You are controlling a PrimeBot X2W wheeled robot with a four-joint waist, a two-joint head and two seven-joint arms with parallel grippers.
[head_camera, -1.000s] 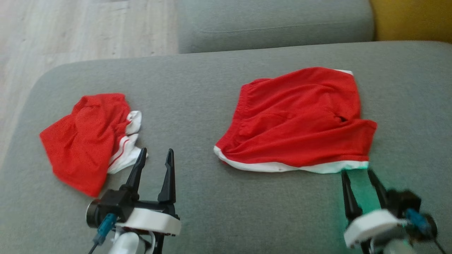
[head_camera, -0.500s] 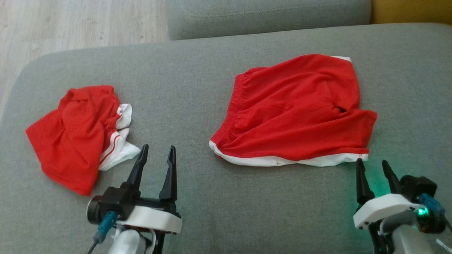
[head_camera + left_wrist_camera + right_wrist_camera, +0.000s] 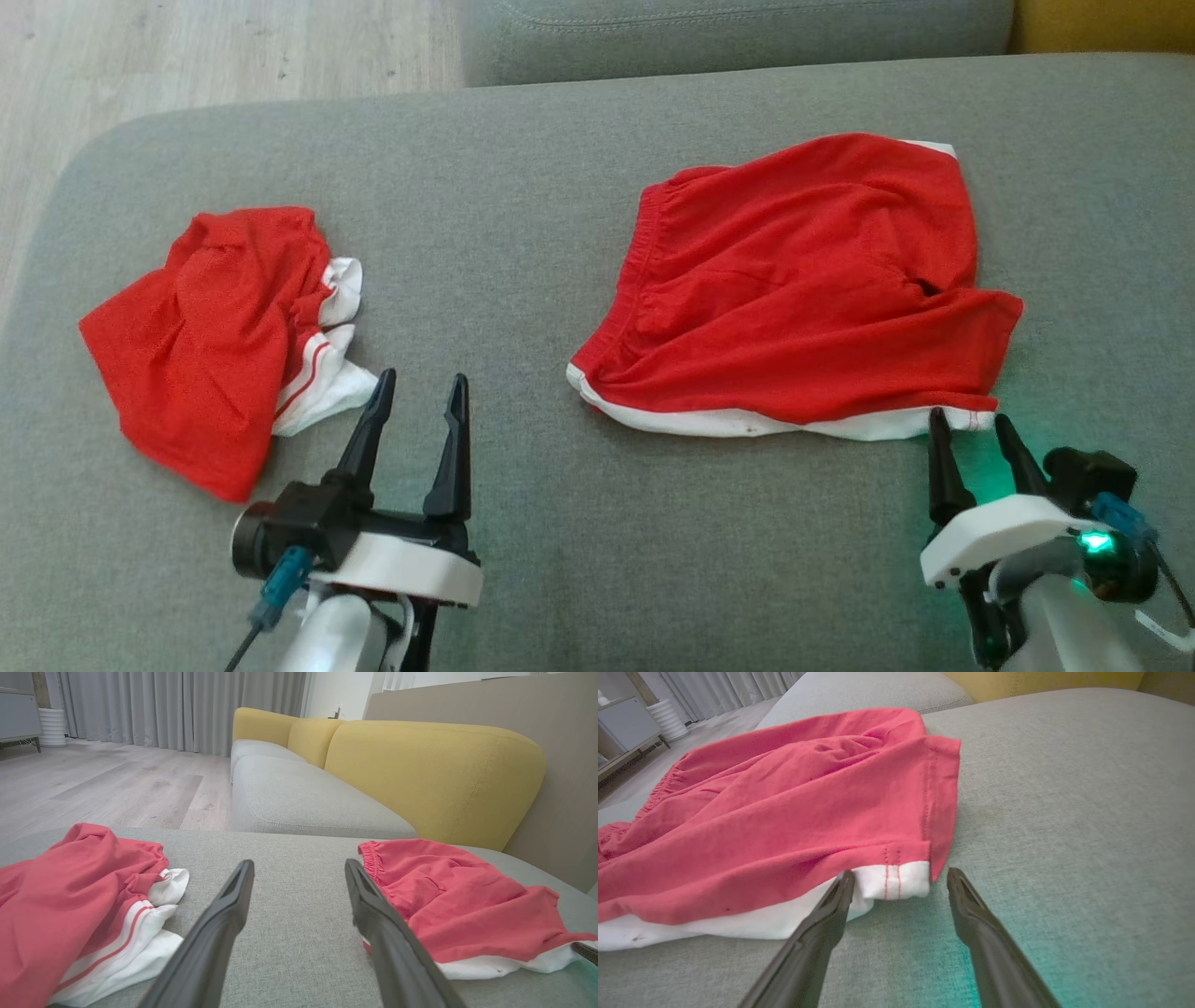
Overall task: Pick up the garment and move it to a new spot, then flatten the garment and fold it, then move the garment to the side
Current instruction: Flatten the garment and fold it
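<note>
Now lined up for a likely pinch: right gripper (image 3: 969,416), spread and empty, at the white hem (image 3: 896,879) of the red shorts (image 3: 803,289) on the grey sofa (image 3: 523,233); left gripper (image 3: 423,375), equally spread, empty, beside a crumpled garment (image 3: 205,345).

Left end effector (image 3: 422,378) sits at the lower left of the head view, its two dark fingers (image 3: 362,446) spread wide and pointing forward; right end effector (image 3: 969,416) sits at the lower right, jaws likewise parted, tilted slightly leftward; a green light (image 3: 1090,540) glows on its wrist.
</note>
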